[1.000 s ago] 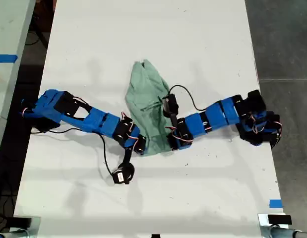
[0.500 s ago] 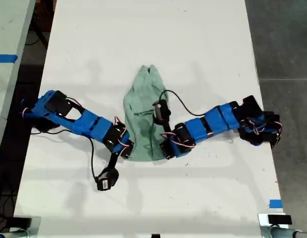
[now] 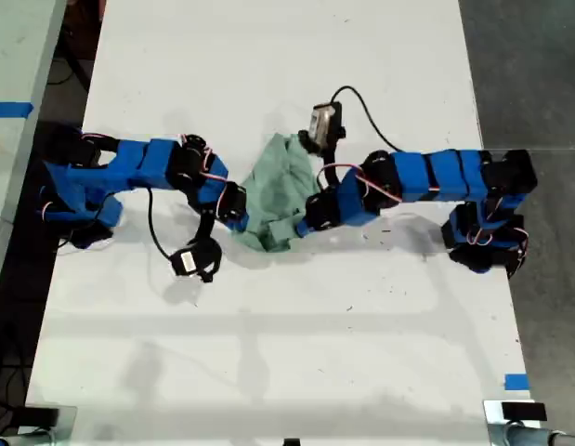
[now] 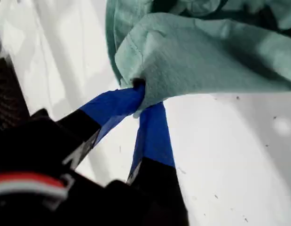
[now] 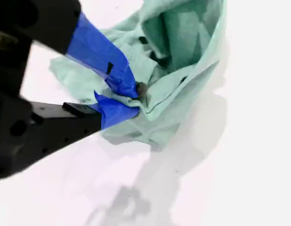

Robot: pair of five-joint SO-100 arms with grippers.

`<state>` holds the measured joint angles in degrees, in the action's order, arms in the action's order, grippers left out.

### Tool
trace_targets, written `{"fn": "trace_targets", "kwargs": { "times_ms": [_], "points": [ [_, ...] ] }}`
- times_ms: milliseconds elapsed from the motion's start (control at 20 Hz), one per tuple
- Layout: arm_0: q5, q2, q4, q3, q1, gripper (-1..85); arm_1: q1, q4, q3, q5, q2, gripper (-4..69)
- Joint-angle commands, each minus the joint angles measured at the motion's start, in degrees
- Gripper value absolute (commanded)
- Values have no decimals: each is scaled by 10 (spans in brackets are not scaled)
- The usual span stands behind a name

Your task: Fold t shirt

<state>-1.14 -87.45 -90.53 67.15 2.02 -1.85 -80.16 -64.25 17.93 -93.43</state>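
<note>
White table, dark floor, blue tape marks

The white table (image 3: 268, 353) fills the middle of the exterior view, its surface speckled with small dark flecks. Beside it on the exterior view's right lies grey floor (image 3: 538, 74), with a thin pale line running away from the table's edge. A small blue tape piece (image 3: 516, 382) sits at the table's edge. Another pale table (image 3: 13, 56), well apart on the exterior view's left, bears blue tape (image 3: 10, 109).
</note>
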Motion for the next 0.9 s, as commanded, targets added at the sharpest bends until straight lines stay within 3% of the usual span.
{"fn": "trace_targets", "kwargs": {
  "times_ms": [0,150,250,350,450,550,850],
  "points": [
    [-32,-72,3,30,123,-1,87,25,-14,35,-72,-9],
    [-85,-18,34,29,251,-1,190,35,-47,73,-68,-9],
    [-123,63,59,-3,302,3,252,76,-110,91,-61,-8],
    [-143,172,49,-84,323,161,306,93,-147,101,-33,17],
    [-177,243,45,-137,331,177,343,81,-150,103,8,227],
    [-197,235,34,-137,337,194,350,67,-147,125,11,347],
    [-221,-104,-9,-92,374,146,379,-42,-154,149,-158,311]
  ]
}}
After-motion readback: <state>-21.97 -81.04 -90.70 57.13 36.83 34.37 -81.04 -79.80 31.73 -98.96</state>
